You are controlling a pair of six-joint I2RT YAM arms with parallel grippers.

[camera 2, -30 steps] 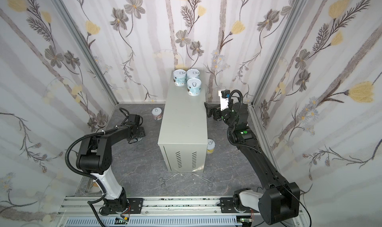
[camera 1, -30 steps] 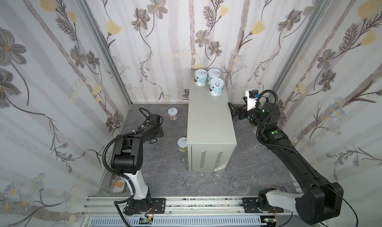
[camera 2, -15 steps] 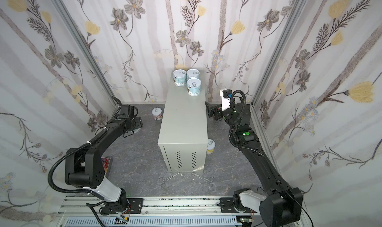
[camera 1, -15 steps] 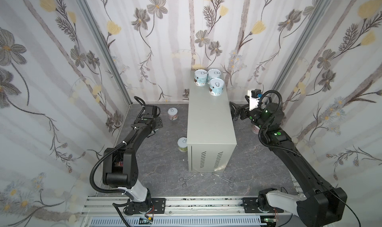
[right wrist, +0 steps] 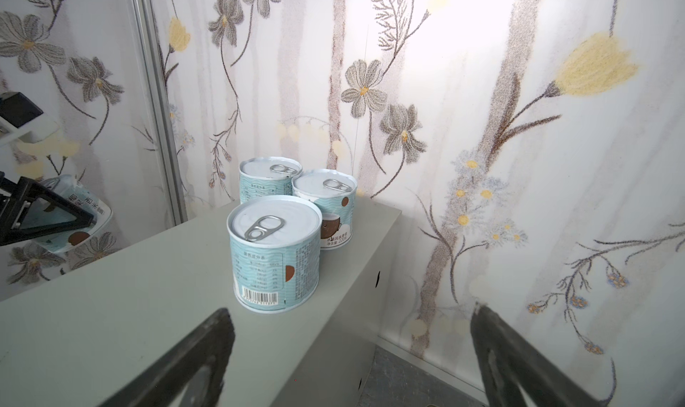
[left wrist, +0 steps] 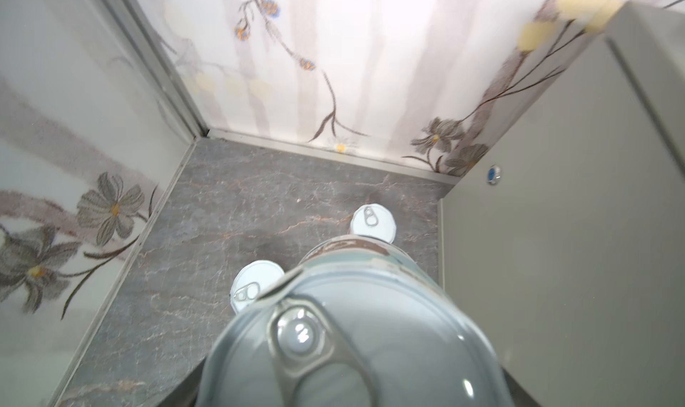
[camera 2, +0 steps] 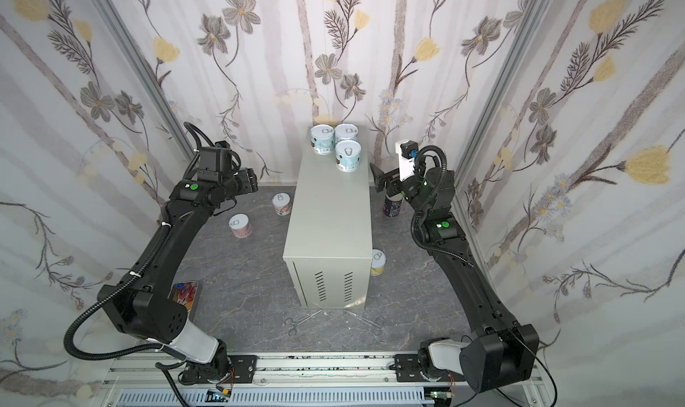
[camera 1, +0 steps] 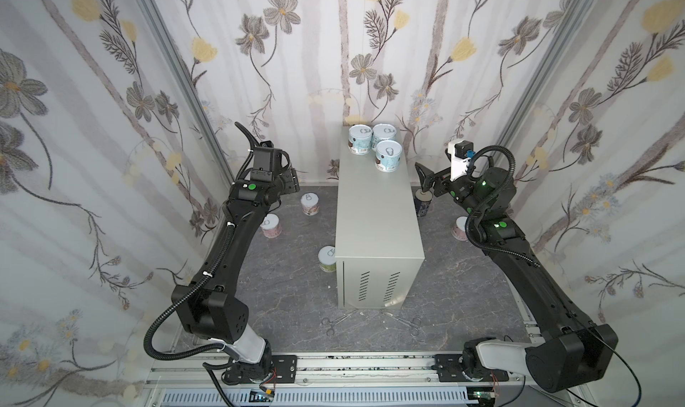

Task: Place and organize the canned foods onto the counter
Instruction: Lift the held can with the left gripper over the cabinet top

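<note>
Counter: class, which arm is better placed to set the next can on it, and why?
Left. The left gripper grips a teal can beside the counter. The right gripper is open and empty, so it would first need to fetch one from the floor.

Two pairs of metal scissor-like forceps are laid on the dark marbled floor, near the front. In a top view, a flat rectangular tin with a red and blue print is seen at the near left. The space is enclosed by floral wallpapered walls.
</note>
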